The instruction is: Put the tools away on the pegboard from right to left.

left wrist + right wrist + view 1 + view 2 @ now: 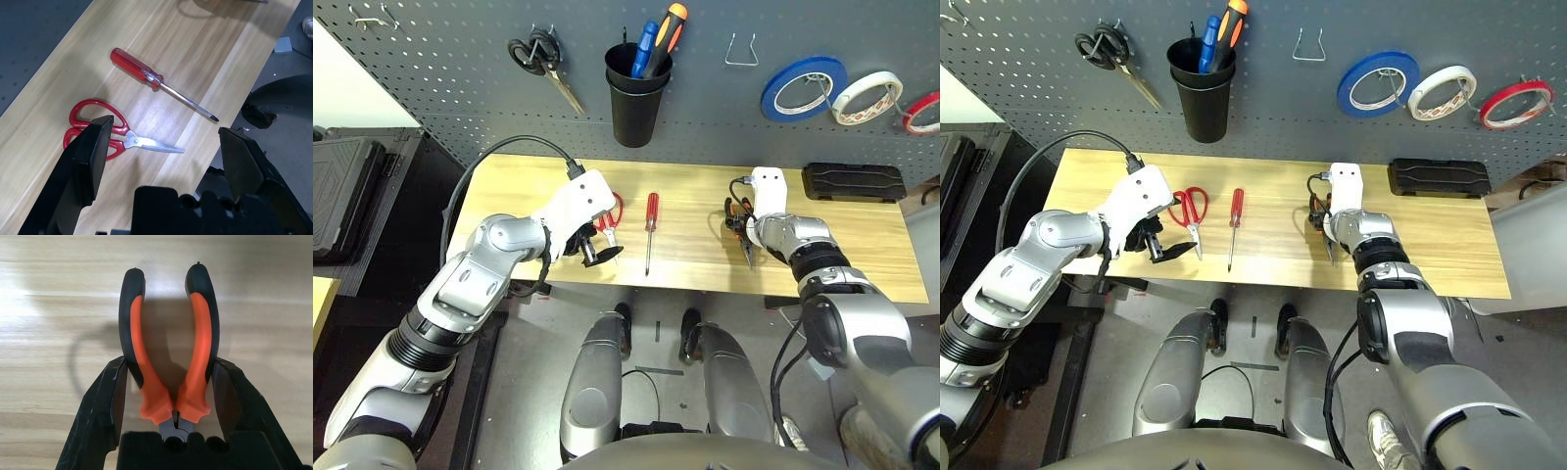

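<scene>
The orange-and-black-handled pliers (pixel 168 357) lie flat on the desk (pixel 695 250) toward its right side, between the prongs of the right tool (pixel 168 404). Their long axis runs along the tool's own line, handles pointing away from the wrist and the nose tucked back under the tool's base. The two black fingers (pixel 105 401) have closed, one against the outside of each handle near the pivot, touching both, so closing further should squeeze the handles together across their width.

To the left lie the slim red-handled screwdriver (pixel 650 230), near mid-desk, and the red-handled scissors (pixel 1191 211). The left tool (pixel 164 156) hangs spread above the scissors, holding nothing.

On the pegboard (pixel 460 88) behind, the thin red tape ring (pixel 1516 104) already hangs at the far right. An empty metal hook (pixel 741 51) sits up and slightly left of the pliers, judged the likely destination. The right arm is clearly the nearer one.
</scene>
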{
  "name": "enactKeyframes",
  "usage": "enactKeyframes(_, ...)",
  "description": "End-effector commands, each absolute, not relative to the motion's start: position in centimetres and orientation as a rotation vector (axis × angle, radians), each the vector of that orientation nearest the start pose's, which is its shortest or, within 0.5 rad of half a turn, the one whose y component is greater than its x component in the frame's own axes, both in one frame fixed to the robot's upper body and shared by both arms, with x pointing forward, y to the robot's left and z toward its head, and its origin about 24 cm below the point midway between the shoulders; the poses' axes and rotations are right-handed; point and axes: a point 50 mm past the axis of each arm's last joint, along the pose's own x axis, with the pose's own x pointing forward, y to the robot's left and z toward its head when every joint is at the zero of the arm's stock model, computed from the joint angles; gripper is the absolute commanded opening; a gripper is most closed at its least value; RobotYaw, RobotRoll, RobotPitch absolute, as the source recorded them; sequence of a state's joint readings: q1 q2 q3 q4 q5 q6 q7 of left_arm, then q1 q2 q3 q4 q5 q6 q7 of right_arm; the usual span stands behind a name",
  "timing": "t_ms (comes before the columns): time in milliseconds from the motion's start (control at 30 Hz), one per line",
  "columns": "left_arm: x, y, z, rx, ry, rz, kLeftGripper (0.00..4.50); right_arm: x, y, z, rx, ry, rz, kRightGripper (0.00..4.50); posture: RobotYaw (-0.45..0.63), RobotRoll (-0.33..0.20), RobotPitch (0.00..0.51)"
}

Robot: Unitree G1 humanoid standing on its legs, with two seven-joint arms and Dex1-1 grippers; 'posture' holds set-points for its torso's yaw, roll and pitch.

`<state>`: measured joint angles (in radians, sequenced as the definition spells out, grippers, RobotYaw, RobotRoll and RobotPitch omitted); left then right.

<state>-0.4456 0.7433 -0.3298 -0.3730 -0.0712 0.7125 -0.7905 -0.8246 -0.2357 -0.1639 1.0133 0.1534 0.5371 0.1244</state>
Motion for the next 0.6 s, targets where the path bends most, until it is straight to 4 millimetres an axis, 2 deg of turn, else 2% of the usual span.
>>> enactKeyframes(33, 27.1, 15.0, 14.5, 0.705, 0.308, -0.925, 4.50, 36.4, -20.2, 4.1, 0.050, 0.596, 0.061, 2.83, 0.24, 0.000, 0.296)
enactKeyframes(233, 26.8, 14.5, 16.0, 0.592, 0.172, -0.947, 4.50, 36.0, -21.1, 7.1, 0.012, 0.334, 0.213, 2.83, 0.24, 0.000, 0.288)
enactKeyframes(600, 25.6, 13.8, 19.6, 0.351, -0.113, -0.988, 4.50, 32.9, -23.3, 8.9, -0.132, 0.075, 0.344, 2.83, 0.24, 0.000, 0.275)
